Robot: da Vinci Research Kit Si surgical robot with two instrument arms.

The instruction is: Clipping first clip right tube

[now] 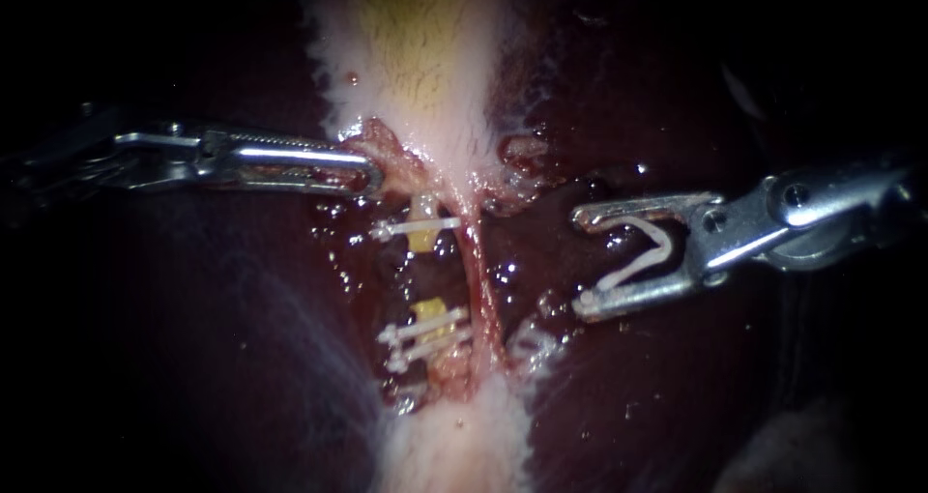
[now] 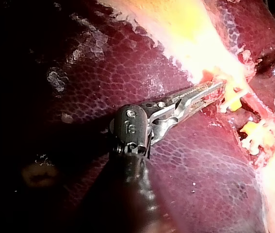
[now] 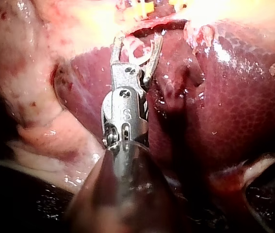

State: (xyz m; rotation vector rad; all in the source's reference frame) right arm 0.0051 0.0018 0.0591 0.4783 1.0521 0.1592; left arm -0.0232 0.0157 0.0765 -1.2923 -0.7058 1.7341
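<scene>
White clips (image 1: 418, 228) just beside right tube (image 1: 486, 290)

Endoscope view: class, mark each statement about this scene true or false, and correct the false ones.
1. The right instrument carries a white clip between its jaws. True.
2. That clip already sits around the right tube. False: it is apart from the tube, over the liver.
3. The left tube bears three clips. True.
4. The left instrument has its jaws wide open and holds nothing. False: they are shut on tissue below the gallbladder.
</scene>
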